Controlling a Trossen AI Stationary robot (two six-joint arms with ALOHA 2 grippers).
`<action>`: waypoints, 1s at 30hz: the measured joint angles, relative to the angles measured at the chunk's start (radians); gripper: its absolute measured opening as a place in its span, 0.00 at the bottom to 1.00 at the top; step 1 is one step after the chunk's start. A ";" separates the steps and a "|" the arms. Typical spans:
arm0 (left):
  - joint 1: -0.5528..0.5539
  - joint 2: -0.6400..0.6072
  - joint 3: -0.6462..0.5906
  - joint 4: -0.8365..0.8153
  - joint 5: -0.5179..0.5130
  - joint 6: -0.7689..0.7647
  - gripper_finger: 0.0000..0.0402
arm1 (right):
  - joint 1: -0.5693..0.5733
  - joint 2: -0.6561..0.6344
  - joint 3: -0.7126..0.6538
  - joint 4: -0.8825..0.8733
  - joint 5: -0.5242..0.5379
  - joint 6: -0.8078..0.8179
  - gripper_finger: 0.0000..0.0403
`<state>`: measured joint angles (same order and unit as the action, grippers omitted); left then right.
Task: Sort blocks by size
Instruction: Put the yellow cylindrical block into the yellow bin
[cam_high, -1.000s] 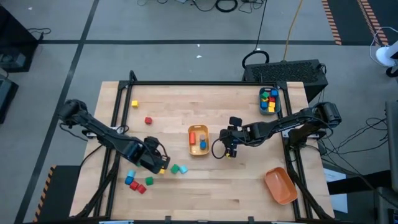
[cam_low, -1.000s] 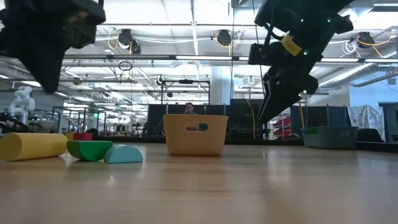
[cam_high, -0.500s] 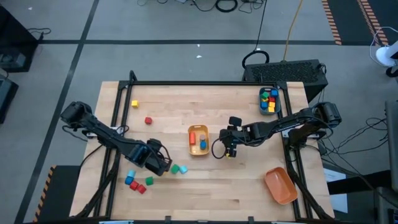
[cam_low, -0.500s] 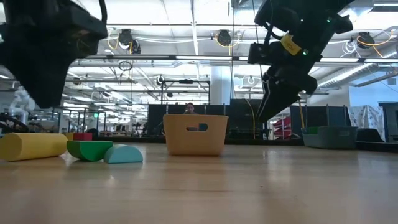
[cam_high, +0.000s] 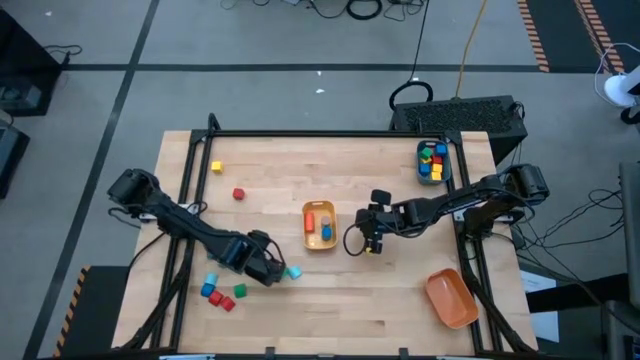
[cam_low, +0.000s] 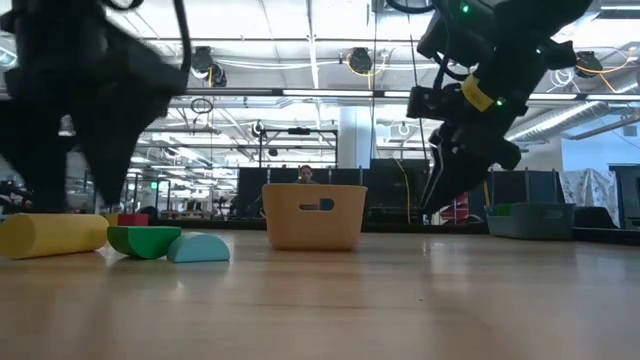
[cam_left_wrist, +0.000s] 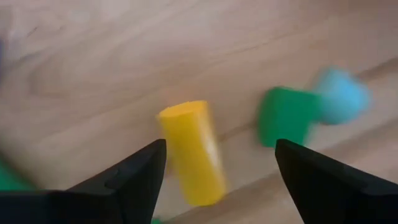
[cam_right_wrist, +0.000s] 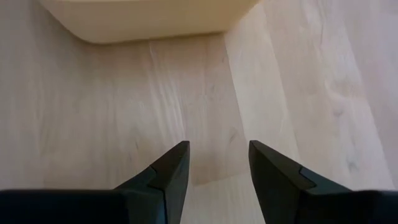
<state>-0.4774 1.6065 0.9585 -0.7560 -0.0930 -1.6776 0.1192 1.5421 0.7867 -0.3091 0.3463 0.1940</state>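
A yellow cylinder block (cam_left_wrist: 191, 152) lies on its side on the table, with a green block (cam_left_wrist: 286, 117) and a cyan block (cam_left_wrist: 339, 94) beside it. My left gripper (cam_left_wrist: 217, 158) hangs open just above the cylinder (cam_low: 50, 235), one finger on either side of it and touching nothing. In the high view this gripper (cam_high: 268, 268) hides the cylinder. My right gripper (cam_right_wrist: 217, 165) stands open over bare wood beside the yellow bin (cam_high: 320, 226), with nothing between its fingers. More blocks (cam_high: 220, 293) lie near the front left.
The yellow bin (cam_right_wrist: 149, 18) holds a red and a blue block. A teal bin (cam_high: 432, 162) with several blocks stands at the far right, and an orange bin (cam_high: 452, 297) at the near right. A yellow cube (cam_high: 216, 167) and a red cube (cam_high: 239, 194) lie at the far left.
My left gripper has come down toward the yellow cylinder and gone a little toward the table's right edge, and it has opened. The blocks have stayed where they were.
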 joint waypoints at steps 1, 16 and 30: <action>0.000 0.012 0.000 -0.015 0.014 -0.016 0.75 | 0.000 0.000 -0.003 -0.001 0.000 0.001 0.37; 0.016 0.110 -0.001 -0.031 -0.037 0.003 0.37 | 0.000 0.000 -0.004 0.030 0.000 0.003 0.37; 0.070 0.049 0.007 -0.034 -0.208 0.213 0.33 | 0.000 0.000 -0.004 0.036 0.000 0.026 0.37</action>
<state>-0.4071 1.6552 0.9657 -0.7901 -0.3009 -1.4649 0.1192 1.5421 0.7826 -0.2729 0.3466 0.2199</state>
